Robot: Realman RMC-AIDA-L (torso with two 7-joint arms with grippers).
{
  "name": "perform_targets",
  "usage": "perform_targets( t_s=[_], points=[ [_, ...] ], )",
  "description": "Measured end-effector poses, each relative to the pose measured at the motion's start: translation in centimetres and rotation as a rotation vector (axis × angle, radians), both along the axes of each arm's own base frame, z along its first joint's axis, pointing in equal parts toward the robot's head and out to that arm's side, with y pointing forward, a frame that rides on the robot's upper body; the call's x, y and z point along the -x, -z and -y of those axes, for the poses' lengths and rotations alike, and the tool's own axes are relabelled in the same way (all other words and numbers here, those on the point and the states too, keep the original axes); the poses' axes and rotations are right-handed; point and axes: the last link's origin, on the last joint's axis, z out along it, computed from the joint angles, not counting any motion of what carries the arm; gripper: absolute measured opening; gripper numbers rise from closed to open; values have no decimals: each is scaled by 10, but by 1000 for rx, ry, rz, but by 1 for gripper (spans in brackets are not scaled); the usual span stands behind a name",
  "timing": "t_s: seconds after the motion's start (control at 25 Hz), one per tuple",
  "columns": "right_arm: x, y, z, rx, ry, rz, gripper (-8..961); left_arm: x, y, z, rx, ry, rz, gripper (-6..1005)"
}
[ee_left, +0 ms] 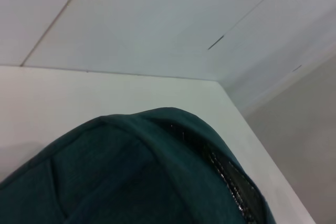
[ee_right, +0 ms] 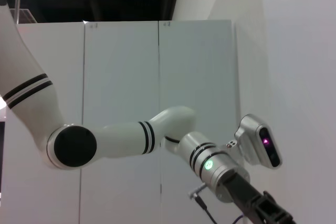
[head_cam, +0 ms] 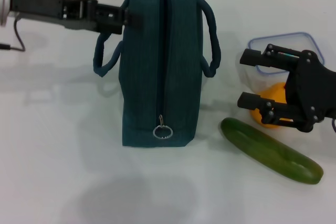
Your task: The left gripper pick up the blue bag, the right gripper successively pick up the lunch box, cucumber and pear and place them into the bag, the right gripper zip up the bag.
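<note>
The blue bag (head_cam: 160,66) stands on the white table, its zipper line running along the top to a metal ring pull (head_cam: 163,131). My left gripper (head_cam: 127,17) reaches in from the left and meets the bag's far end beside a handle; the left wrist view shows the bag's fabric (ee_left: 131,177) close up. My right gripper (head_cam: 248,79) hovers open to the right of the bag, holding nothing. Behind it sits the clear lunch box (head_cam: 286,39), and the orange pear (head_cam: 269,97) is partly hidden by the fingers. The cucumber (head_cam: 270,150) lies in front.
The bag's two loop handles (head_cam: 212,40) stick out to either side. A cable (head_cam: 16,38) hangs from the left arm's wrist at the far left. The right wrist view shows the left arm's wrist (ee_right: 210,164) with its green light against a white wall.
</note>
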Motion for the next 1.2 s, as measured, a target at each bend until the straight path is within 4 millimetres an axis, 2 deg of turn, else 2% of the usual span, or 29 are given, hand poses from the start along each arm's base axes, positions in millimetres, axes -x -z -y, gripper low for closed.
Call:
perform_targets(
  t_s=[0.24, 0.96, 1.2],
  points=[
    [-4, 0, 2, -11, 7, 0, 644, -13, 2, -9, 23, -28, -24, 832],
    [-15, 1, 10, -21, 40, -14, 631, -16, 11, -24, 65, -113, -146, 792],
    [-19, -1, 14, -25, 52, -21, 627, -19, 15, -24, 83, -102, -172, 647]
  ],
)
